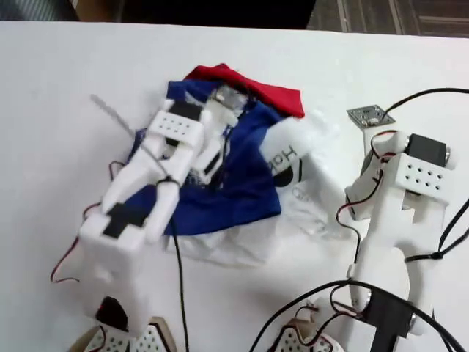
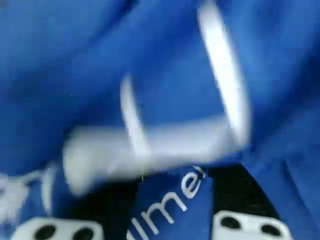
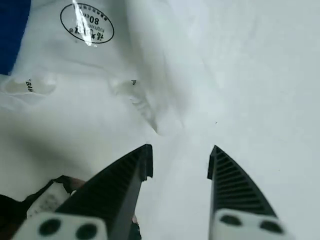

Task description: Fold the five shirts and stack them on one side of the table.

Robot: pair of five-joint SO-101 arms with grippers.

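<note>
Shirts sit in one rumpled pile mid-table (image 1: 58,88). Blue shirt (image 1: 234,183) on top, red shirt (image 1: 256,86) poking out at the far edge, white shirt (image 1: 308,169) underneath, spreading toward the right arm. Left pincer (image 1: 226,103) is down on the blue fabric; can't tell if clenched or released. Right pincer (image 3: 180,150) is released, jaws spread, over the white shirt's edge.

Overhead camera faces down on table (image 1: 58,81); wrist cameras sit close above shirts (image 1: 234,194).

We see a crumpled blue cloth shirt (image 1: 242,187) heaped mid-table over a rumpled white printed shirt (image 1: 311,198), with a red cloth shirt (image 1: 275,94) bunched at its far edge.
</note>
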